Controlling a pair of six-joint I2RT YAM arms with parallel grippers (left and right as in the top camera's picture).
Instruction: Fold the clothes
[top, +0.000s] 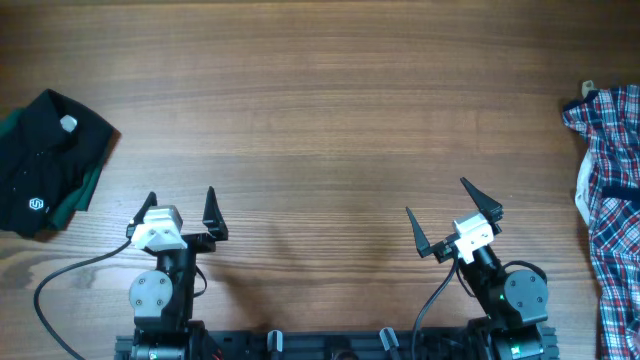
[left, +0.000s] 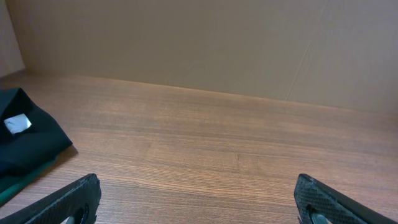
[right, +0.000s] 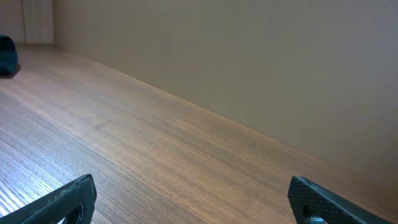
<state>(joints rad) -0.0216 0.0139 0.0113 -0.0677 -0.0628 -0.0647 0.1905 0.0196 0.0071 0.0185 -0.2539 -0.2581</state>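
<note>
You had the left gripper (top: 180, 200) and right gripper (top: 437, 200) both spread wide and empty near the counter's (top: 320, 100) front edge, while the rumpled red, navy and white plaid cloth shirt (top: 610, 180) lay at its right edge, soft and light, likely best pinched by a hem.

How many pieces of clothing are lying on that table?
2: a black garment at the left edge, and a plaid shirt at the right edge, cut off by the frame. Pale fabric beside the shirt may be a third.
</note>
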